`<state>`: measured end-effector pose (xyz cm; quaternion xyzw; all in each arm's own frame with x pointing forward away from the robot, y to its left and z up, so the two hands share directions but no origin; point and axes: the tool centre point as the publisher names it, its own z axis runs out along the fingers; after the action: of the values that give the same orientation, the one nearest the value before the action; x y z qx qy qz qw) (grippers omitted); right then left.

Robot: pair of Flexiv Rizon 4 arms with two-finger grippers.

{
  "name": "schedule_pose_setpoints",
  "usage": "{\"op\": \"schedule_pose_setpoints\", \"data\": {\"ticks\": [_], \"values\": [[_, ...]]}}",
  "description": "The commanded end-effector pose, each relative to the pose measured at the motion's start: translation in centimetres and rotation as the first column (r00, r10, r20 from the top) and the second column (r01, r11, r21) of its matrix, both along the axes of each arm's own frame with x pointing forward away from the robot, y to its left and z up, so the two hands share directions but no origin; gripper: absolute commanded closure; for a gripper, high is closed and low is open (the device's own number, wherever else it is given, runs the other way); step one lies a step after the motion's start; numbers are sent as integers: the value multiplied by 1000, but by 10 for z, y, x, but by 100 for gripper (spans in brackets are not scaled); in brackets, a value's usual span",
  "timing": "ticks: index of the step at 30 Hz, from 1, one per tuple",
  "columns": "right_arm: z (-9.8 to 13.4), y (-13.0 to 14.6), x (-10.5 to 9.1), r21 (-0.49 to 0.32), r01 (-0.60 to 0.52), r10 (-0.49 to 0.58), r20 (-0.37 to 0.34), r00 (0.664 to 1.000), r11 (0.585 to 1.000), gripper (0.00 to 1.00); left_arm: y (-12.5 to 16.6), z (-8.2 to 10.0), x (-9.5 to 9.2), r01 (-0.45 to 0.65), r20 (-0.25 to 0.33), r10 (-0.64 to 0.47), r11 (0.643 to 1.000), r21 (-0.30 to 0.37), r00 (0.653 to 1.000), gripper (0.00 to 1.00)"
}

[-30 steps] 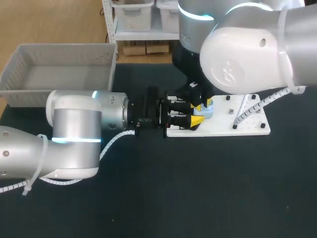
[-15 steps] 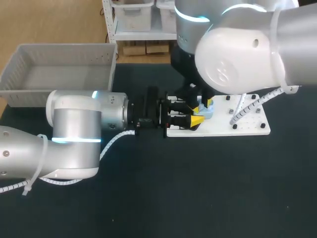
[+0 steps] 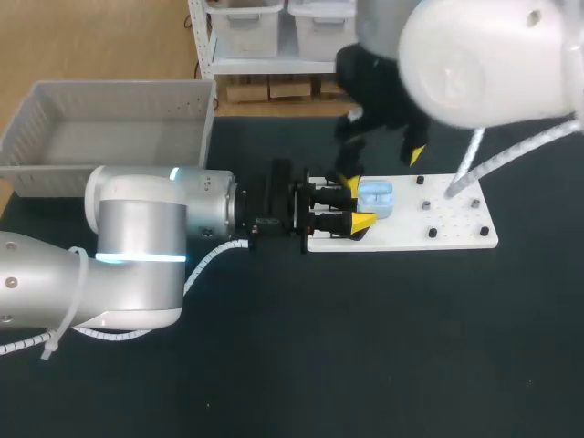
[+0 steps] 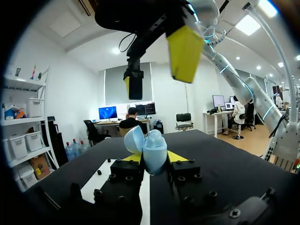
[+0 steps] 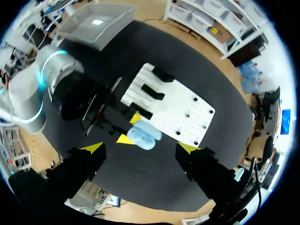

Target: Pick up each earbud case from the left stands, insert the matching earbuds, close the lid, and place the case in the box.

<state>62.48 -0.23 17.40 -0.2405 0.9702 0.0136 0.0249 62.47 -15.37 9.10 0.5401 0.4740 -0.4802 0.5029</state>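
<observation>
A light blue earbud case (image 3: 377, 199) with its lid standing open is held over the near end of the white board (image 3: 461, 233). My left gripper (image 3: 357, 206) is shut on it from two sides. In the left wrist view the case (image 4: 150, 149) sits upright between the yellow tips of the left gripper (image 4: 154, 160). My right gripper (image 3: 383, 162) hangs above the case, open wide and holding nothing. In the right wrist view the right gripper (image 5: 140, 148) looks straight down on the case (image 5: 143, 134) and the left gripper (image 5: 131, 128).
A grey box (image 3: 109, 100) stands at the back left of the dark table. The white board (image 5: 180, 110) carries black stands (image 5: 153, 92) at its near end and small pegs (image 3: 429, 207) further along. My left arm (image 3: 155, 233) lies across the table's left half.
My right gripper has opened wide and risen up and away from the case. The left arm and the case have stayed still.
</observation>
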Motion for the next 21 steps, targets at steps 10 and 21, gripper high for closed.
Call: {"op": "schedule_pose_setpoints", "data": {"ticks": [10, 21], "values": [[-18, -21, 63, 51, 445, -448, 75, 891, 894, 0, 0, -1, -1, -7, 3, 7, 1000, -3, 1000, 100], [-45, -43, 74, -4, 487, -486, 43, 873, 873, 0, 0, -1, -1, -7, 3, 7, 1000, -3, 1000, 100]]}}
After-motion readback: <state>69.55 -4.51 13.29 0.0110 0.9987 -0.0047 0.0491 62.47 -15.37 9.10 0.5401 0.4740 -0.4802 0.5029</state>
